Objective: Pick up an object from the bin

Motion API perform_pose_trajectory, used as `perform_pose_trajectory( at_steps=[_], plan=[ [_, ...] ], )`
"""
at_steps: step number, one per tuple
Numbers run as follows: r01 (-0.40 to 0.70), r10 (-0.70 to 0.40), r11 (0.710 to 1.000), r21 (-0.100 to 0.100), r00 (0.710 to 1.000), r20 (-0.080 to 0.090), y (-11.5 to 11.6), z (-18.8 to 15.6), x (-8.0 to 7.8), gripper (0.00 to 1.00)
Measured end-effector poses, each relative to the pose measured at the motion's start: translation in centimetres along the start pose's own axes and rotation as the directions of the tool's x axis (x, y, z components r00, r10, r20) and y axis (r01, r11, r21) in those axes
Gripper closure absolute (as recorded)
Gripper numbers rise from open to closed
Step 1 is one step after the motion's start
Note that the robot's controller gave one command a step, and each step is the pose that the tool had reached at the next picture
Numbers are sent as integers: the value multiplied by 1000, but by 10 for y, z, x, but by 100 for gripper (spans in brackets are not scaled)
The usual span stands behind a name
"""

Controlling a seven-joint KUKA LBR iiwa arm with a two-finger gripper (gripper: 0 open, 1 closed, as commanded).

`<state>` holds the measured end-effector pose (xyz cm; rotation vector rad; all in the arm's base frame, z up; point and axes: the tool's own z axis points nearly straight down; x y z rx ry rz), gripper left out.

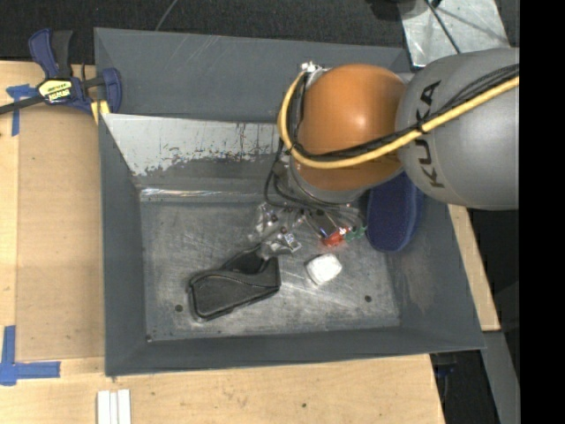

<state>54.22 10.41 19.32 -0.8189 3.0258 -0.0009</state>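
My gripper (275,233) hangs low in the middle of the bin, under the arm's orange cover. Just below it and to its left lies a flat black pouch-like thing (233,288) with a raised rim, its upper right end reaching up close to the gripper. A small white block (323,268) rests on the bin floor just right of the gripper. Whether the gripper touches the black thing I cannot tell.
A dark blue oval thing (394,212) leans against the bin's right wall, partly behind the arm. The arm and its orange cover hide the back right part of the bin floor.
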Motion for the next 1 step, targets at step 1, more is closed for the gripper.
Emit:
perform_pose_trajectory(
  at_steps=[1],
  plan=[
    [312,-312,950,-1,950,0,9,-23,-18,100]
  ],
)
